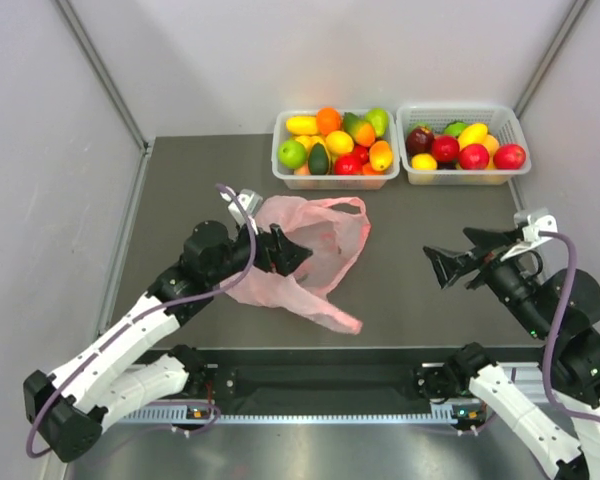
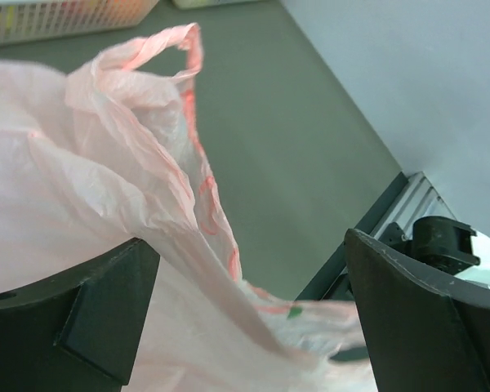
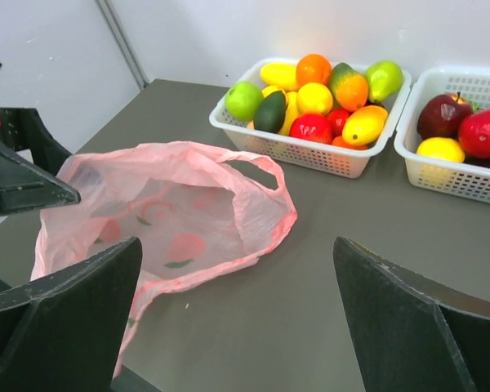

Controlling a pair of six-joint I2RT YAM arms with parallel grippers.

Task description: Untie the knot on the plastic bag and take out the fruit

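Observation:
The pink plastic bag (image 1: 315, 255) lies crumpled on the dark table, its mouth gaping toward the right. One handle loop (image 3: 257, 167) lies loose and open. The knot is out of view. Inside the bag (image 3: 180, 220) I see only printed peach shapes. The fruit (image 1: 330, 140) fills two white baskets at the back. My left gripper (image 1: 283, 250) hovers over the bag's left part, open, with loose film (image 2: 106, 163) passing between its wide jaws (image 2: 249, 269). My right gripper (image 1: 452, 252) is open and empty, well to the right of the bag (image 3: 237, 269).
Two white baskets of fruit stand side by side at the back, the left one (image 1: 335, 182) just behind the bag, the right one (image 1: 465, 179) beside it. Grey walls close in both sides. A metal rail (image 1: 320, 375) runs along the near table edge.

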